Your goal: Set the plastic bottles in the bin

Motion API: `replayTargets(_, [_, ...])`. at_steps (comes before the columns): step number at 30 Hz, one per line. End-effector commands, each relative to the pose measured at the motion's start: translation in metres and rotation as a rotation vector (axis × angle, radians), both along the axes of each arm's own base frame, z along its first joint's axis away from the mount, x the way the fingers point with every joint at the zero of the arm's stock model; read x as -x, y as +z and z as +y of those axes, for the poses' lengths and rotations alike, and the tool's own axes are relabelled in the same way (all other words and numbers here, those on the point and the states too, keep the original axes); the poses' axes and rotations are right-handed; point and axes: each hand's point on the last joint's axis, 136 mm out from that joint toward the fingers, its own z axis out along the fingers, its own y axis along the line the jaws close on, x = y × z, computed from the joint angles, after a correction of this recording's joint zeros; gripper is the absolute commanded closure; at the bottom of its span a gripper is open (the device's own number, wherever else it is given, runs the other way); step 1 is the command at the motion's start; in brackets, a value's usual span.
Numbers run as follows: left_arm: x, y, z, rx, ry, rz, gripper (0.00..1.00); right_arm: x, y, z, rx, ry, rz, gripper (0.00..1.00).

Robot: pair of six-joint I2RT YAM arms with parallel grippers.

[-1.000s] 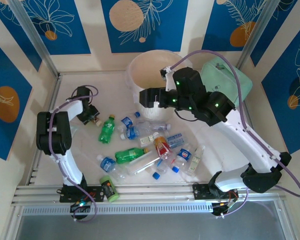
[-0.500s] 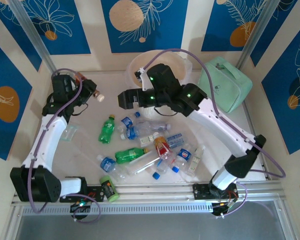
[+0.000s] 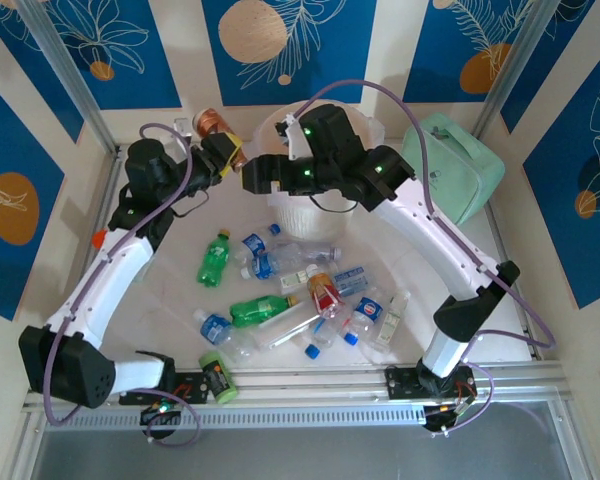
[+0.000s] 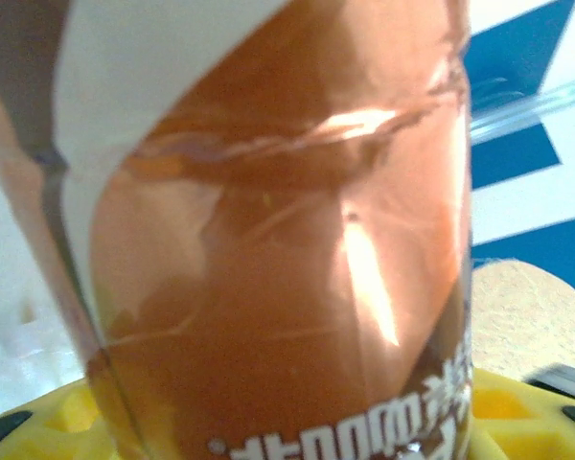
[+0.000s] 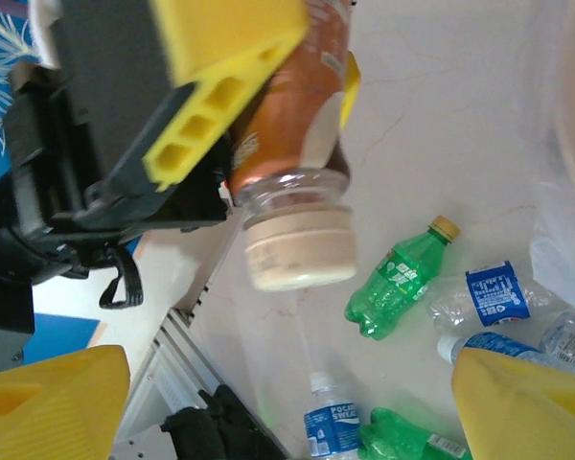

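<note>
Top view overhead, left wrist tight on brown bottle [image 4: 268,240], right wrist sharing it

Left arm's raised and stretched toward the far side, left gripper [image 3: 223,152] clamped on a brown bottle [image 3: 211,122]. Right arm bends across to the left, right gripper [image 3: 252,178] just beside it, jaws spread wide.

About twelve bottles [image 3: 213,258], one bin [image 3: 298,222], one case [image 3: 460,170].

Bright, even light; brown bottle [image 4: 268,240] blurred up close, streaked with glare
</note>
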Motion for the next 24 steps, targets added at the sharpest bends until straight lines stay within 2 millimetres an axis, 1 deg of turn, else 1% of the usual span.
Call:
replayTargets(1, [0.015, 0.032, -0.026, 0.059, -0.139, -0.096, 0.49, 0.003, 0.007, -0.008, -0.051, 0.009, 0.049, 0.15])
replayTargets(3, [0.019, 0.036, -0.033, 0.077, -0.169, -0.104, 0.49, 0.004, 0.011, -0.007, -0.067, 0.023, 0.043, 0.18])
replayTargets(9, [0.032, 0.06, -0.054, 0.146, -0.269, -0.171, 0.48, -0.003, 0.011, -0.011, -0.066, 0.013, 0.048, 0.29])
replayTargets(12, [0.036, 0.068, -0.059, 0.181, -0.298, -0.186, 0.47, -0.004, 0.016, -0.014, -0.086, 0.017, 0.044, 0.36])
replayTargets(17, [0.033, 0.064, -0.061, 0.184, -0.309, -0.171, 0.48, -0.004, 0.021, -0.016, -0.086, 0.019, 0.026, 0.49])
replayTargets(21, [0.032, 0.06, -0.063, 0.174, -0.314, -0.162, 0.48, -0.005, 0.023, -0.019, -0.081, 0.014, 0.015, 0.62])
replayTargets(23, [0.031, 0.056, -0.063, 0.165, -0.305, -0.153, 0.48, -0.006, 0.023, -0.021, -0.076, 0.01, 0.012, 0.67])
replayTargets(24, [0.03, 0.053, -0.062, 0.162, -0.301, -0.146, 0.46, -0.006, 0.023, -0.022, -0.075, 0.006, 0.011, 0.7])
